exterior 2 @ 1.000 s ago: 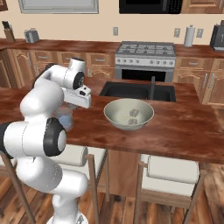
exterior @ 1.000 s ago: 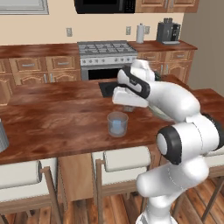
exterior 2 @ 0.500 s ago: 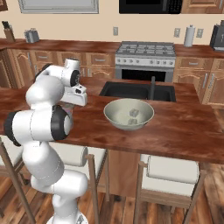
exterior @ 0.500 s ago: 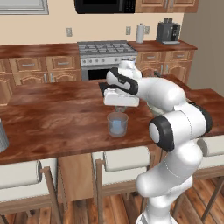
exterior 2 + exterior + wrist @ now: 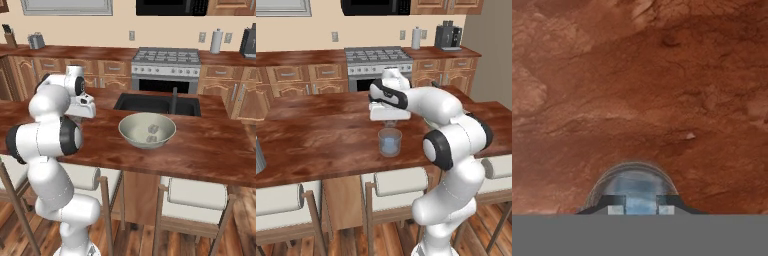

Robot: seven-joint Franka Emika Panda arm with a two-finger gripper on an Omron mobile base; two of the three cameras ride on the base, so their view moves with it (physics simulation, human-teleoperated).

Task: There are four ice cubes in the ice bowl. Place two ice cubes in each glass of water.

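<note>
The short blue-tinted glass of water [image 5: 390, 142] stands upright on the dark wooden counter [image 5: 321, 140], and everything else sits around it. The gripper [image 5: 389, 121] hangs directly over the glass, just above its rim, with the jaws drawn nearly together; in the hand view the fingertips [image 5: 616, 210] sit close over the round mouth of the glass [image 5: 633, 187], and I cannot tell whether a cube is pinched between them. Something pale shows down in the water of the glass. Well off to the glass's right along the counter, in front of the sink [image 5: 156, 103], rests the ice bowl [image 5: 147, 131], with two ice cubes [image 5: 152, 134] lying in its bottom. Beyond the glass, against the far wall, stands the stove [image 5: 378, 54].
</note>
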